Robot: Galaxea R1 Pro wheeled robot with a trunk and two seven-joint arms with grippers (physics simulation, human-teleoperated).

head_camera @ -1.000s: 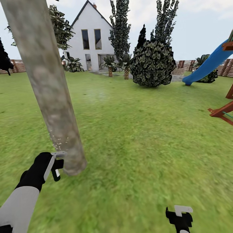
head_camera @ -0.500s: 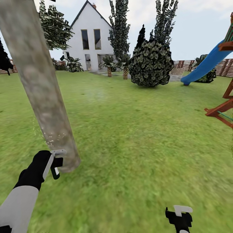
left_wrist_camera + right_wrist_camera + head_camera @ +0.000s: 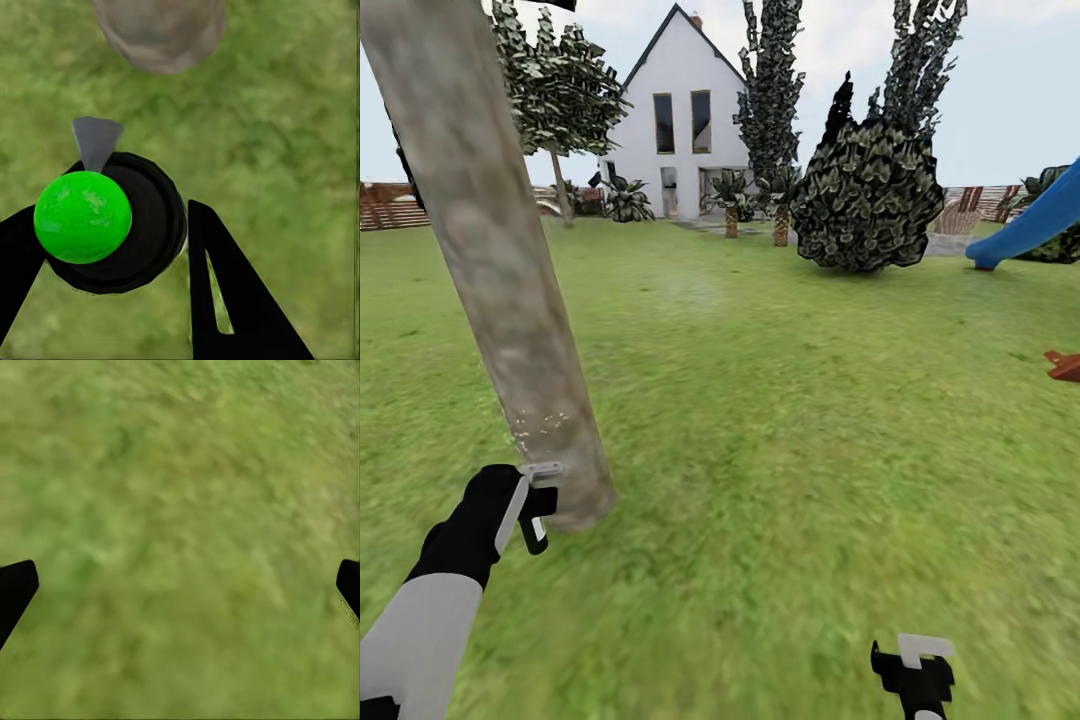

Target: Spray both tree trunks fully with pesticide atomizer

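A thick grey-beige tree trunk (image 3: 500, 260) rises at the left of the head view, with fine whitish pesticide specks (image 3: 540, 425) low on it. My left gripper (image 3: 535, 510) sits right beside the trunk's base, shut on the pesticide atomizer (image 3: 112, 225). From above the atomizer is a small dark round bottle with a bright green round top and a grey nozzle aimed at the trunk (image 3: 157, 30). My right gripper (image 3: 915, 665) hangs open over bare grass (image 3: 180, 540), its fingertips (image 3: 15, 589) far apart.
Green lawn (image 3: 780, 420) spreads ahead and to the right. Far off stand a white house (image 3: 680, 130), a big dark bush (image 3: 865, 195), a leafy thin-trunked tree (image 3: 560, 90), a blue slide (image 3: 1030, 225), a red wooden frame (image 3: 1065, 365) and a slatted fence (image 3: 390, 205).
The head view has swung left, so house, bush and slide sit further right in the picture. Both arms keep their places in it, and the left gripper stays at the trunk's base.
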